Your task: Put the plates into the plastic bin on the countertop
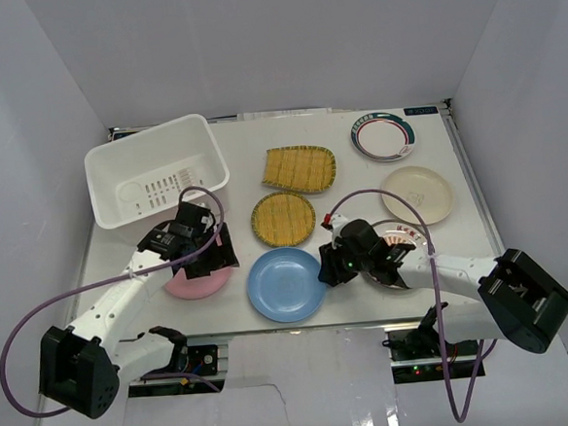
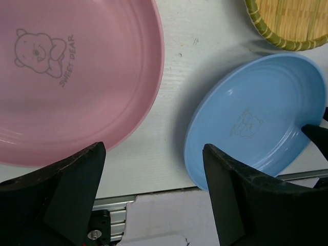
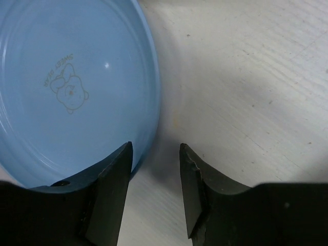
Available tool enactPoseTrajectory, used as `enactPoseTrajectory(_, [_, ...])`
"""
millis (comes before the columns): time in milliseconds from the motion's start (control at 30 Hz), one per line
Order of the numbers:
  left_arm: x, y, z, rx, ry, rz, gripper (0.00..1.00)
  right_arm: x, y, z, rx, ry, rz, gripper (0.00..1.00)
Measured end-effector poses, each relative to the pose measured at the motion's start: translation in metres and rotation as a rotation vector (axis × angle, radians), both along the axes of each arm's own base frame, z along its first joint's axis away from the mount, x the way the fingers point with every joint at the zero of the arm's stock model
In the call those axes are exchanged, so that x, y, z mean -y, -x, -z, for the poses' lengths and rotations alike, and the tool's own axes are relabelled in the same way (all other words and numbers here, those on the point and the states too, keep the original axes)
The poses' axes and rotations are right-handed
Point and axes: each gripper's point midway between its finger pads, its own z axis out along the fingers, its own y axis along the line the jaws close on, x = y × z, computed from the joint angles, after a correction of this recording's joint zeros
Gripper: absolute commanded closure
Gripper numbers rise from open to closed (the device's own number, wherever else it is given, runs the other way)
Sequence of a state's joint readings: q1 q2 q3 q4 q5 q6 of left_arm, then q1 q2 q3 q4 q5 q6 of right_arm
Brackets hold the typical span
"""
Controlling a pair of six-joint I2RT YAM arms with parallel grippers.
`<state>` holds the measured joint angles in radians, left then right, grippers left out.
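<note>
The tabletop [image 1: 349, 169] carries everything. The bin [image 1: 145, 137] sits far left and holds no plates. All seven plates lie outside it: square bamboo [image 1: 300, 168], green-rimmed [image 1: 383, 135] and cream [image 1: 416, 195] at the far side, round bamboo [image 1: 282, 219] in the middle. The pink [image 1: 187, 286] and blue [image 1: 285, 284] plates lie near, and the orange-patterned plate [image 1: 409, 231] is partly under the right arm.

The left end effector [image 2: 152, 154] is spread wide and holds nothing. It hangs over bare tabletop between the pink and blue plates. The right end effector [image 3: 154, 154] is half spread. The blue plate's right rim sits between its jaws, one finger [image 3: 115, 179] over the plate and the other outside it, with no pinch visible yet.

The likely trouble is the grip. A thin, smooth rim caught near its edge could slip, or the plate could skate left before the jaws bite. Lifted by one side, the plate may sag and drop. The bin is well across from the right arm, so the carry would pass the left arm, which is close by, and the two could clash. The forearm could also drag the orange-patterned plate beneath it.
</note>
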<state>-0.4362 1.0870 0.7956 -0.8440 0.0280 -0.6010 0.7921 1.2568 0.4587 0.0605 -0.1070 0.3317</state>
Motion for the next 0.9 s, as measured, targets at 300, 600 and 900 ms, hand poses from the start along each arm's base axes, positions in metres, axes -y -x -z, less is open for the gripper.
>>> enactPoseTrajectory(300, [-0.007, -0.015, 0.033, 0.009, -0.139, -0.029, 0.28, -0.01, 0.0, -0.005, 0.034, 0.003, -0.004, 0.92])
enactPoseTrajectory(600, [0.001, -0.017, 0.053, 0.01, -0.259, 0.04, 0.4, 0.007, -0.012, -0.057, 0.199, -0.048, 0.073, 0.92])
enactPoseTrajectory(900, [0.002, -0.026, 0.065, 0.025, -0.377, 0.099, 1.0, 0.021, -0.011, -0.069, 0.237, -0.037, 0.107, 0.92])
